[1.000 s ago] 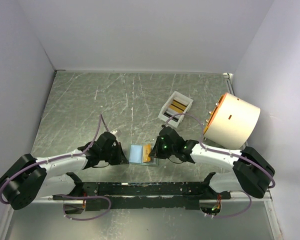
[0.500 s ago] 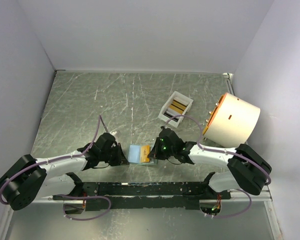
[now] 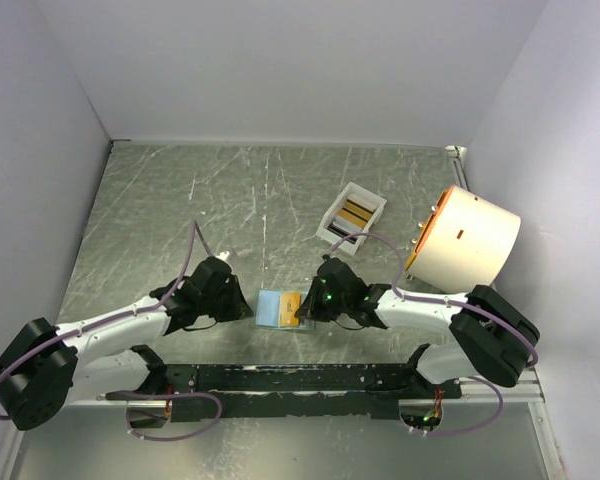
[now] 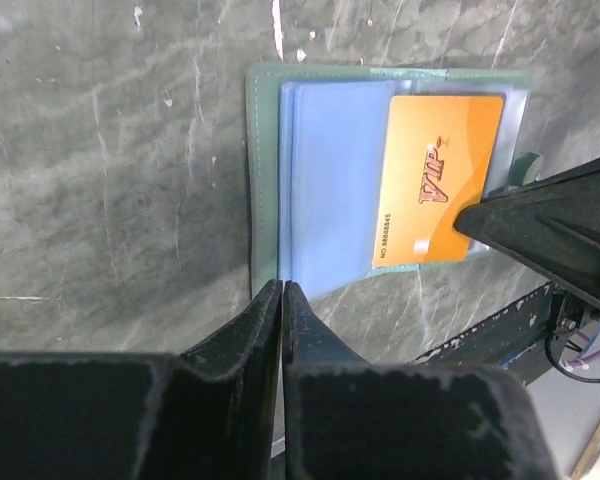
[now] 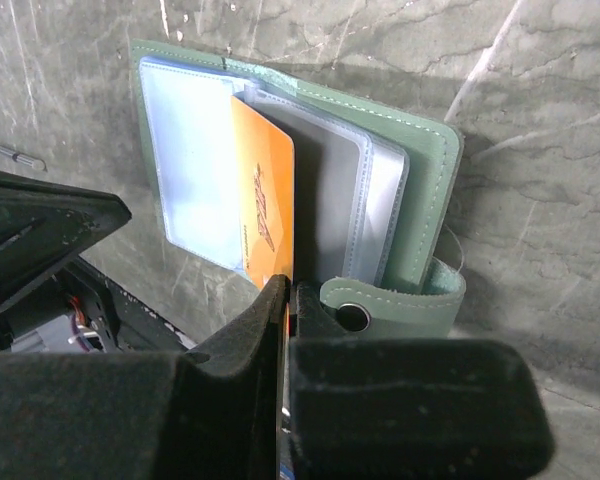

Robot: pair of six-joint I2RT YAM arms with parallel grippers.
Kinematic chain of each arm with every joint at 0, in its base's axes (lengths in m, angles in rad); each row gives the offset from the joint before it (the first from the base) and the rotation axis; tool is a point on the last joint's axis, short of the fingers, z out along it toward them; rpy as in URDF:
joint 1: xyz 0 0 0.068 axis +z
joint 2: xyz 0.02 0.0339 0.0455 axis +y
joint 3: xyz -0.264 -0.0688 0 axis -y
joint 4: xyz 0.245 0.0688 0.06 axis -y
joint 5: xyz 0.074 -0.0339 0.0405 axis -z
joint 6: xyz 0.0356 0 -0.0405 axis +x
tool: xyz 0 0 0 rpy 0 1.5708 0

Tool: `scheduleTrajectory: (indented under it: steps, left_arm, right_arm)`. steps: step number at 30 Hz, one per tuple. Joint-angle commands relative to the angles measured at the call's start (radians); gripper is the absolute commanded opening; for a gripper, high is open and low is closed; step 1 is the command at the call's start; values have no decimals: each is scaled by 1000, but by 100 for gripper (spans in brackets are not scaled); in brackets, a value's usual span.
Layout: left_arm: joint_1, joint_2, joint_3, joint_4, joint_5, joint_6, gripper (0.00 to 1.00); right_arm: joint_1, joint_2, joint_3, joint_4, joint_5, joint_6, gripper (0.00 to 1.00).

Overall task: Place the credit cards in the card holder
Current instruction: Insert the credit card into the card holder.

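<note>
The sage-green card holder (image 3: 271, 308) lies open on the table between my grippers, its pale blue sleeves up. It also shows in the left wrist view (image 4: 265, 150) and the right wrist view (image 5: 420, 200). My right gripper (image 5: 288, 285) is shut on an orange VIP credit card (image 5: 265, 200) that stands on edge among the sleeves, beside the snap strap (image 5: 353, 316). The card shows in the left wrist view (image 4: 440, 180). My left gripper (image 4: 282, 288) is shut, its tips at the holder's near left edge. More gold and dark cards (image 3: 357, 211) lie in the tray.
A white rectangular tray (image 3: 372, 195) sits beyond the holder toward the back right. A large cream cylinder (image 3: 465, 240) lies at the right edge. White walls close in the table on three sides. A black rail (image 3: 280, 378) runs along the near edge.
My left gripper has moved a little farther from the base, staying at the holder's left edge. My right gripper has come down slightly with the orange card.
</note>
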Motion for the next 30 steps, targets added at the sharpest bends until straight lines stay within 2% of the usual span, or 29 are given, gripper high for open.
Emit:
scheduleTrajectory:
  steps: [1, 11, 30]
  left_arm:
    - [-6, 28, 50, -55, -83, 42, 15]
    - [-5, 114, 39, -17, -51, 57, 14]
    - [-5, 117, 20, 15, -14, 59, 14]
  right_arm:
    - [5, 1, -32, -20, 24, 11, 0]
    - [4, 49, -19, 12, 12, 6, 0]
    - [4, 93, 25, 10, 23, -3, 0]
